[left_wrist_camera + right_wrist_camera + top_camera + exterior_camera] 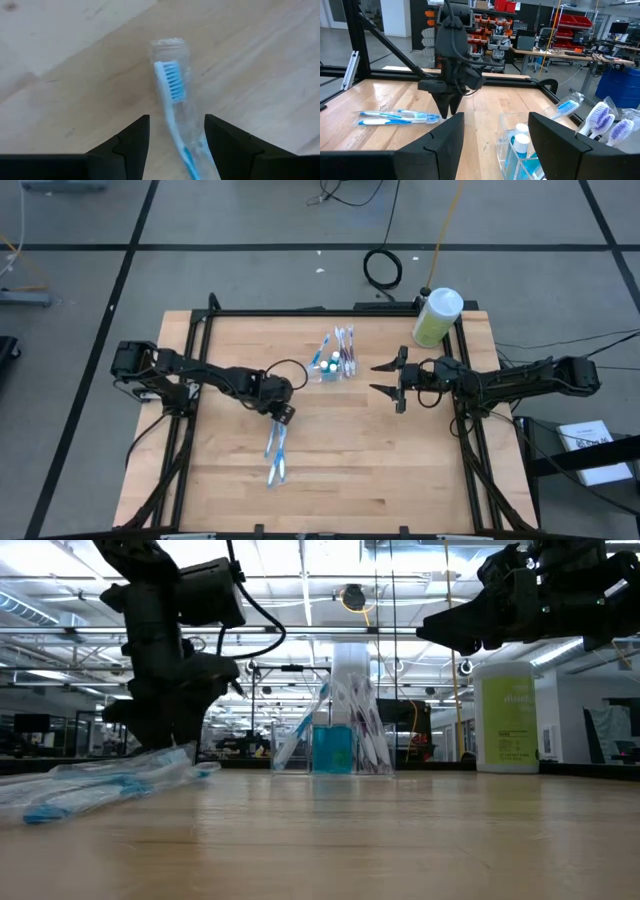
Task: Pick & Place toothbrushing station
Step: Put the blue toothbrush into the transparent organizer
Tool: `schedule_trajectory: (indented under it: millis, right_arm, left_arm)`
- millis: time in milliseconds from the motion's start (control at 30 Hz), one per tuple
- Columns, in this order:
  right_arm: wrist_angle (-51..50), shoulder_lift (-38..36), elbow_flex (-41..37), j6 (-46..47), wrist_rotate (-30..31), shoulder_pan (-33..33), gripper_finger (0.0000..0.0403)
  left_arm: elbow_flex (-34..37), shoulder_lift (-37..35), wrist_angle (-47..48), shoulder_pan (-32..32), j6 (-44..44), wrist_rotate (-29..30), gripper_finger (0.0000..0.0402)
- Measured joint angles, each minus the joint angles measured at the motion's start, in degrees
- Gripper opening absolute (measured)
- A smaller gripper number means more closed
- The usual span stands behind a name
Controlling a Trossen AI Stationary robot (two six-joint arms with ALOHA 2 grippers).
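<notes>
**Left claw poised over the packed toothbrushes**

My left claw (pixel 283 416) hung low over the far end of a clear plastic sleeve (pixel 276 455) holding blue-and-white toothbrushes (pixel 170 87), its fingers spread wide with the sleeve between them, not yet pinched. I judged this the start of a pick: the sleeve lay flat on the wooden counter (pixel 340 470), well apart from the toothbrushing station (pixel 333 360), the small see-through tray near the middle of the counter's far side, already bristling with upright packed brushes and a blue-filled compartment. Next I would need to drop squarely, close on the sleeve, lift it, and carry it toward the tray.

The sleeve looked thin, glossy and crinkly, rounded at its tip; I expected it to slip or flex under a hard pinch. The brush inside was slim, with short blue bristles. The counter was pale, smooth-grained wood.

My right claw (pixel 388 379) waited raised just beside the tray, fingers wide and empty, near the green bottle (pixel 437 317) with its white cap.
</notes>
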State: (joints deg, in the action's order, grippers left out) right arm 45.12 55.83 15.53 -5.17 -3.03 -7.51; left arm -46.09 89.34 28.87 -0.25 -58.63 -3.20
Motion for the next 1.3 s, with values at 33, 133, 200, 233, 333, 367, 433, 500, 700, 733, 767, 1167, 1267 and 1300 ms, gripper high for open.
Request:
schedule_trajectory:
  millis: [33, 133, 200, 233, 333, 367, 433, 500, 700, 733, 767, 1167, 1267, 1300]
  right_arm:
    - [0.0, 0.0, 0.0, 0.0, 0.0, 0.0, 0.0212]
    - [0.0, 0.0, 0.0, 0.0, 0.0, 0.0, 0.0212]
    - [0.0, 0.0, 0.0, 0.0, 0.0, 0.0, 0.0212]
    - [0.1, 0.0, 0.0, 0.0, 0.0, 0.0, 0.0212]
    - [0.1, 0.0, 0.0, 0.0, 0.0, 0.0, 0.0212]
    - [0.0, 0.0, 0.0, 0.0, 0.0, 0.0, 0.0212]
    - [0.1, 0.0, 0.0, 0.0, 0.0, 0.0, 0.0212]
    - [0.1, 0.0, 0.0, 0.0, 0.0, 0.0, 0.0212]
    - [0.2, 0.0, 0.0, 0.0, 0.0, 0.0, 0.0212]
    - [0.2, 0.0, 0.0, 0.0, 0.0, 0.0, 0.0212]
    - [0.2, 0.0, 0.0, 0.0, 0.0, 0.0, 0.0212]
    - [0.0, 0.0, 0.0, 0.0, 0.0, 0.0, 0.0212]
    - [0.0, 0.0, 0.0, 0.0, 0.0, 0.0, 0.0212]
    - [0.0, 0.0, 0.0, 0.0, 0.0, 0.0, 0.0212]
  left_arm:
    - [0.0, 0.0, 0.1, 0.0, -0.5, -0.6, 0.0198]
    - [0.0, 0.0, 1.5, -0.6, -1.7, -0.1, 0.0198]
    - [0.0, 0.0, 2.2, -1.2, -2.4, 2.2, 0.0198]
    - [0.0, 0.0, 2.4, -1.4, -2.9, 3.3, 0.0198]
    - [-0.1, 0.7, 1.6, -2.2, -3.3, 5.3, 0.0198]
    - [-0.1, 1.3, 1.0, -2.4, -3.2, 5.3, 0.0198]
    - [-0.2, 3.0, 0.2, -2.7, -3.0, 5.3, 0.0198]
    - [-0.4, 4.7, 0.1, -2.8, -3.0, 4.8, 0.0198]
    - [-0.6, 6.7, 1.3, -1.5, -3.5, 3.4, 0.0192]
    - [-0.6, 6.5, 1.4, -1.3, -3.3, 3.2, 0.0185]
    - [-0.4, 6.0, 1.4, -1.1, -2.8, 3.1, 0.0176]
    - [0.0, 4.3, 1.7, 0.6, 1.0, 4.1, 0.0019]
    - [0.0, 4.3, 1.5, 1.1, 3.0, 4.6, 0.0011]
    - [0.0, 4.3, 1.3, 1.3, 4.0, 4.6, 0.0015]
